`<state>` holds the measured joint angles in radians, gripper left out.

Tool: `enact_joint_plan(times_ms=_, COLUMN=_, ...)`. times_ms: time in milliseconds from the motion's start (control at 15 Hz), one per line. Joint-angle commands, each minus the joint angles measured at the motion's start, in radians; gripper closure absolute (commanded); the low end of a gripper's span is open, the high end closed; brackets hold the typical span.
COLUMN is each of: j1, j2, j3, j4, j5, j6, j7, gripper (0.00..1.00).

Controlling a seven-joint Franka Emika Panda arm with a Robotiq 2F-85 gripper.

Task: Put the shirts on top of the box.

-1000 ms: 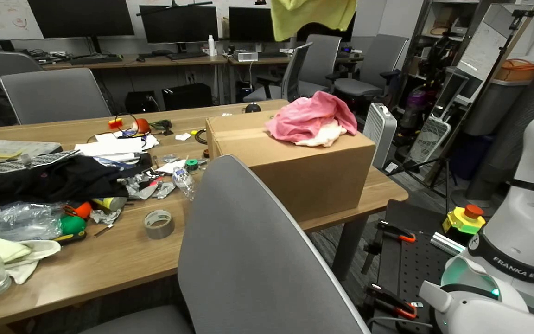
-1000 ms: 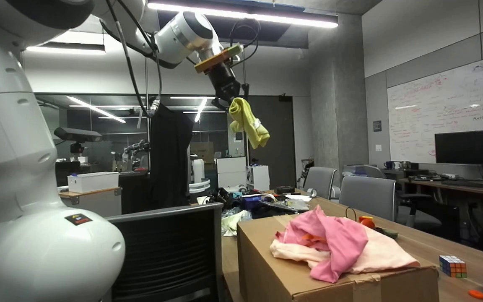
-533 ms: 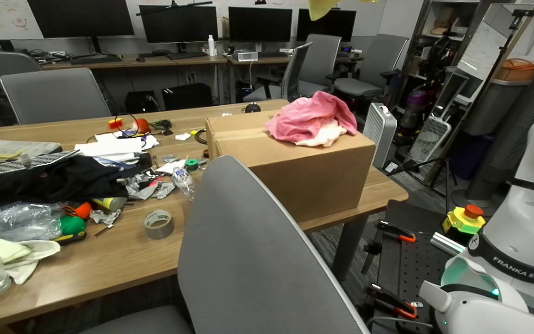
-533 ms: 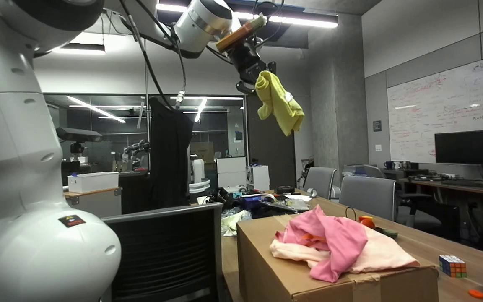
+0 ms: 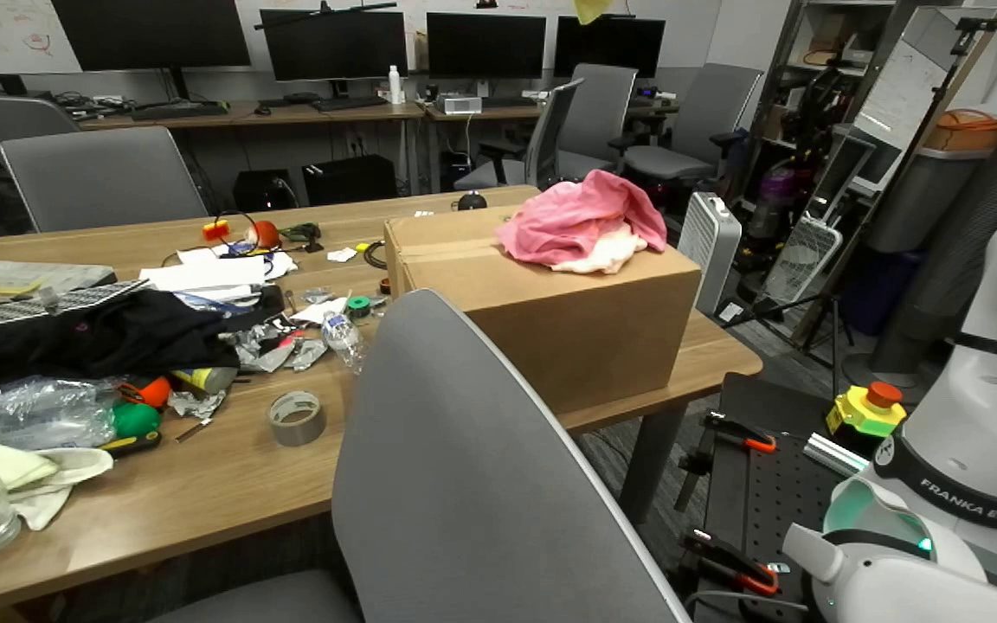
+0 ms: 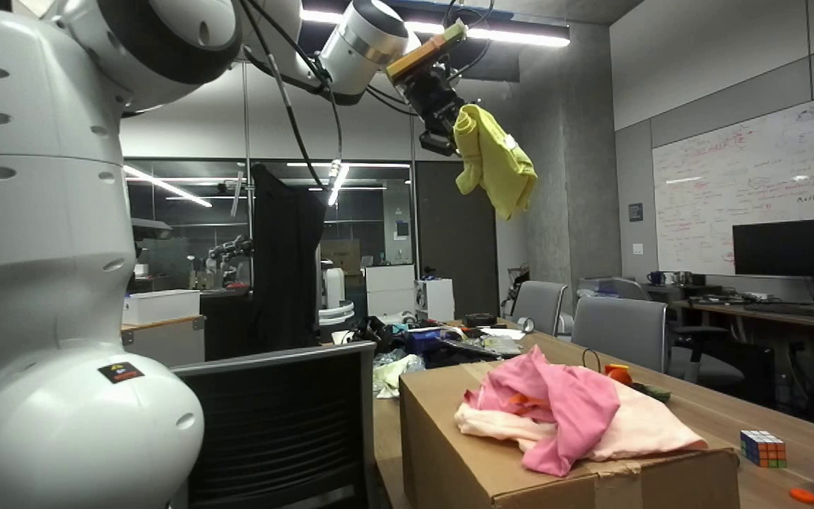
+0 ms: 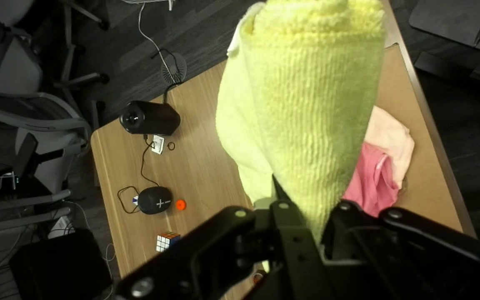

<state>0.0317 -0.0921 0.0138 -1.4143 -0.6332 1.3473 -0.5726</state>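
Claw (image 7: 311,204) pinches yellow shirt (image 6: 495,162); box (image 7: 431,191), pink shirt (image 6: 569,417) on top, lies well below, rightward in wrist view. Likely next: shift over, lower.

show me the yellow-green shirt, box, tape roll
Yellow-green shirt (image 7: 311,108): wrist view, middle of the cloth
Box (image 5: 585,346): in an exterior view, side wall
Tape roll (image 5: 299,431): in an exterior view, outer side

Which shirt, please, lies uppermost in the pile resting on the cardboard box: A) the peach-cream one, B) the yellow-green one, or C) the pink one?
C: in both exterior views the pink shirt lies partly over the peach-cream shirt on the cardboard box.
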Motion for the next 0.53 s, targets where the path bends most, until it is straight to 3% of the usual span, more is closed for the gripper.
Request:
enact_joint_plan(times_ms=0, j1=-0.007, j2=0.104, j3=0.0, j4=0.178, j5=-0.032, j6=-0.053, j7=-0.083, gripper=0.95)
enact_joint_plan(times_ms=467, j1=-0.033, j2=0.105, j3=-0.021, j4=0.253, j5=0.16, j6=0.072, j7=-0.395, gripper=0.94)
